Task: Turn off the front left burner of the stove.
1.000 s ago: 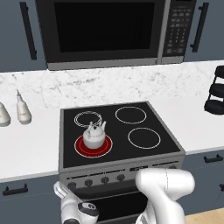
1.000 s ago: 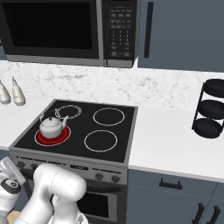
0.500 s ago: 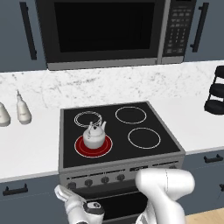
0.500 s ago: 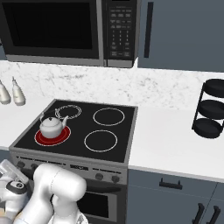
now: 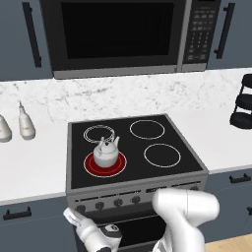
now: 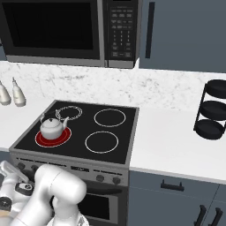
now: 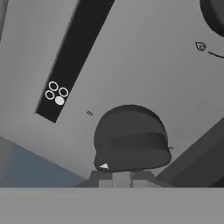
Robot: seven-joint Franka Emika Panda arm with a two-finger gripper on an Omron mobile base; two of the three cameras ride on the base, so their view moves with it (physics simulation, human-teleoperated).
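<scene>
The stove (image 5: 173,168) has a black glass top. Its front left burner (image 5: 90,166) glows red under a small white kettle (image 5: 105,154); the same burner (image 6: 42,138) and kettle (image 6: 51,127) sit at the left of the right base view. My gripper (image 5: 70,215) points up at the left end of the knob row, just below the leftmost knob (image 5: 81,208). In the hand view a dark knob (image 7: 131,142) fills the middle, right above my gripper (image 7: 120,179). The fingertips stand close together, shut, with nothing between them.
A black strip with a burner-position mark (image 7: 56,92) lies on the grey panel left of the knob, and another knob (image 7: 214,15) is at the corner. Two bottles (image 5: 25,125) stand on the left counter, a black tiered rack (image 6: 212,110) on the right, a microwave (image 5: 118,34) above.
The wrist has swung a little to the right under the front panel, while the gripper's tip has stayed near the leftmost knob. The burner still glows red.
</scene>
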